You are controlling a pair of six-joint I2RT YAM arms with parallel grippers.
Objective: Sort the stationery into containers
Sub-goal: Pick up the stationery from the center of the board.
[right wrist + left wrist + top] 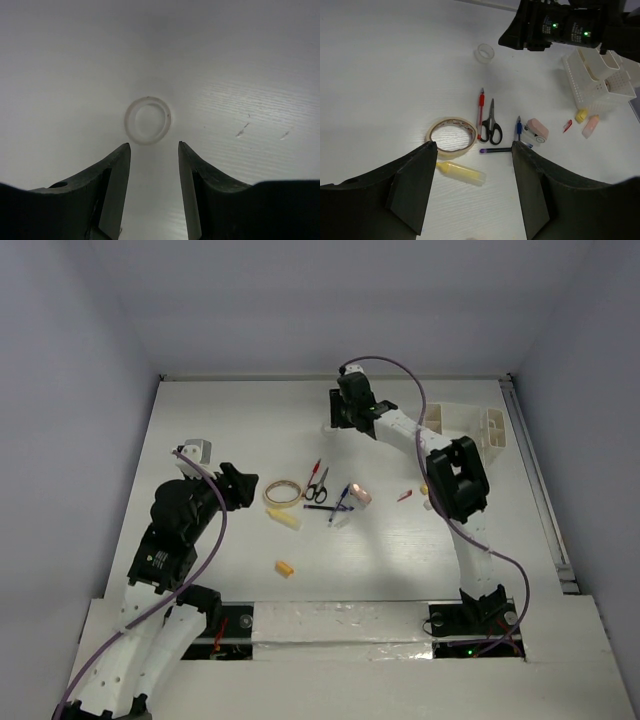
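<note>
The stationery lies mid-table: a beige tape roll [283, 491] [451, 134], small scissors [317, 485] [492, 127], a red pen [481, 112], a blue pen [518, 127], a dark pen [495, 149], a pink block [360, 493] [538, 129] and a yellow tube-like block [288, 518] [461, 171]. A clear tape roll [148, 120] [485, 52] lies flat at the back. My right gripper [154, 146] [338, 418] is open and empty, just short of the clear roll. My left gripper [473, 147] [252, 490] is open and empty, above the yellow block, left of the beige roll. The white organiser [470, 425] [600, 75] stands back right.
An orange block [285, 568] lies alone nearer the front. A small red piece [567, 125], a yellow piece [580, 115] and a pink-orange block [590, 126] lie beside the organiser. Grey walls close in the table on three sides.
</note>
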